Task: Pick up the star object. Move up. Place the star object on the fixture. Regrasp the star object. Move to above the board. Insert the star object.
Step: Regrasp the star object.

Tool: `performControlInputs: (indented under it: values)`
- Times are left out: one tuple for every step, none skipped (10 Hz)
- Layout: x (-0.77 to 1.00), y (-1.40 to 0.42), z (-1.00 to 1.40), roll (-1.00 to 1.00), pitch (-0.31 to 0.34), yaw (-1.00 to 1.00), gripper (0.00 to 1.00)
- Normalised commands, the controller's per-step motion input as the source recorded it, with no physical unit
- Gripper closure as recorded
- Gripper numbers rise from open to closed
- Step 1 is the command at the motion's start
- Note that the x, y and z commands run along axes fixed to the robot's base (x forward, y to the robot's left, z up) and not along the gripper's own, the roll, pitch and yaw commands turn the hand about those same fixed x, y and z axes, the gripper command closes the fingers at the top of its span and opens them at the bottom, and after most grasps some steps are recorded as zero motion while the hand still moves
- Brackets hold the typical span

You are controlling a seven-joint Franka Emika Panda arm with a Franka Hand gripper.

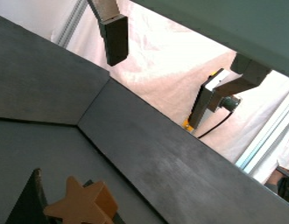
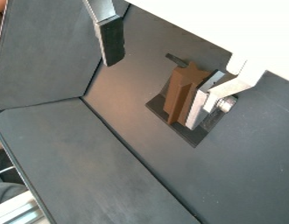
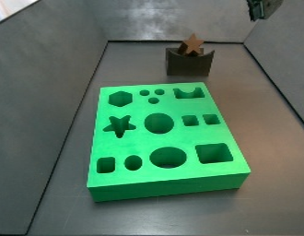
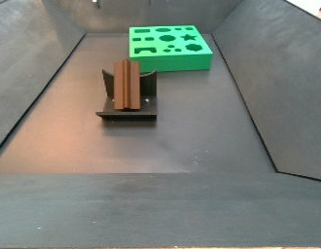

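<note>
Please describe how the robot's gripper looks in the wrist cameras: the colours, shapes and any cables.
In both wrist views, the two-finger gripper has flat silver plate fingers with dark rectangular pads. The other finger looks pale, blocky and angular. A black cable shows beside it in one view; no marking is clearly visible on it.

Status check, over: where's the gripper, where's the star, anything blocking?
Gripper open, empty, raised clear of the fixture. Star object sits slanted in the fixture, released. Board apart, star cut-out free. Nothing in the way.

Lighting's even and soft from above, and we get only faint shadows under the board (image 3: 167, 138). One wrist view blows out white behind the gripper (image 1: 171, 66); its near fingers (image 1: 116, 39) look blurry to us. Side views stay sharp.
</note>
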Motion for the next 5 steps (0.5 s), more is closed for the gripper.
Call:
performControlInputs:
  values:
    - [0.03, 0.07, -1.00, 0.08, 0.086, 0.11, 0.00]
    - [0.05, 0.07, -1.00, 0.07, 0.039, 0.13, 0.00]
    - [0.06, 0.06, -1.00, 0.07, 0.005, 0.13, 0.00]
    - [0.07, 0.06, -1.00, 0.06, -0.031, 0.12, 0.00]
    - [0.07, 0.05, -1.00, 0.06, -0.048, 0.11, 0.00]
